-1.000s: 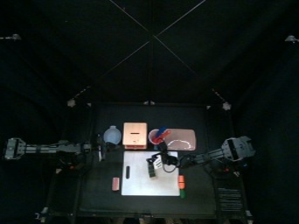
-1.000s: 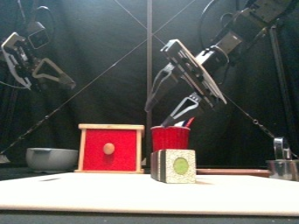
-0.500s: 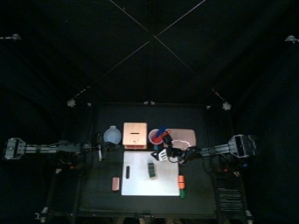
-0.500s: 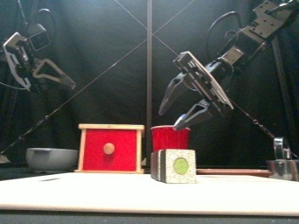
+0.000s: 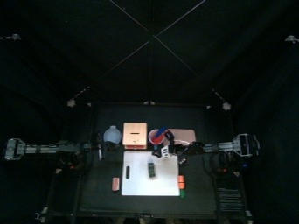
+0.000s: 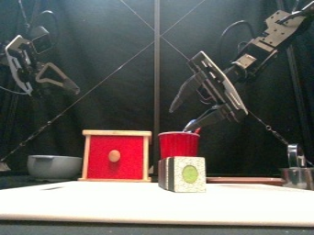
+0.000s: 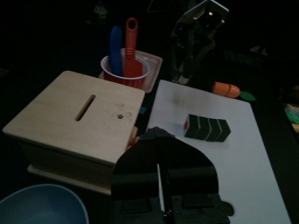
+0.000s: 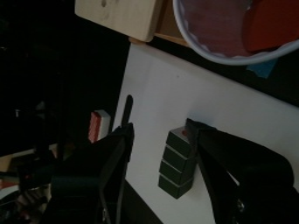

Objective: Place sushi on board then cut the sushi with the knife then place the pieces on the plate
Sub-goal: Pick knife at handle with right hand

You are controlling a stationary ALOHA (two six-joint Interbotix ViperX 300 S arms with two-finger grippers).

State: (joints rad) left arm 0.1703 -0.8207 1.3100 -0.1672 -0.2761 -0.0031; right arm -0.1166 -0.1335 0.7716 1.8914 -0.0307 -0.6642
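Observation:
The dark green sushi roll (image 5: 153, 169) lies on the white cutting board (image 5: 140, 184), near its middle; in the front view the sushi roll (image 6: 185, 173) shows a green end face. The red cup (image 6: 179, 145) holds the blue knife (image 7: 115, 44) and the red spatula (image 7: 132, 39). My right gripper (image 6: 204, 119) hangs open over the board's back edge, in front of the cup, tilted toward the handles, holding nothing. From its wrist, the right gripper (image 8: 162, 131) frames the roll (image 8: 177, 159) far below. The pink tray (image 5: 184, 137) lies behind the board on the right. My left gripper (image 7: 160, 179) rests shut at the left.
A wooden box (image 5: 135, 133) with a red drawer front stands left of the cup, and a blue-grey bowl (image 5: 112, 134) lies further left. Small toy foods (image 5: 115, 183) (image 5: 181, 181) lie beside the board's side edges. A metal cutter (image 6: 298, 174) stands at the far right.
My right gripper has moved from over the board back toward the red cup and now hangs in front of it. The left arm and the sushi roll have not moved.

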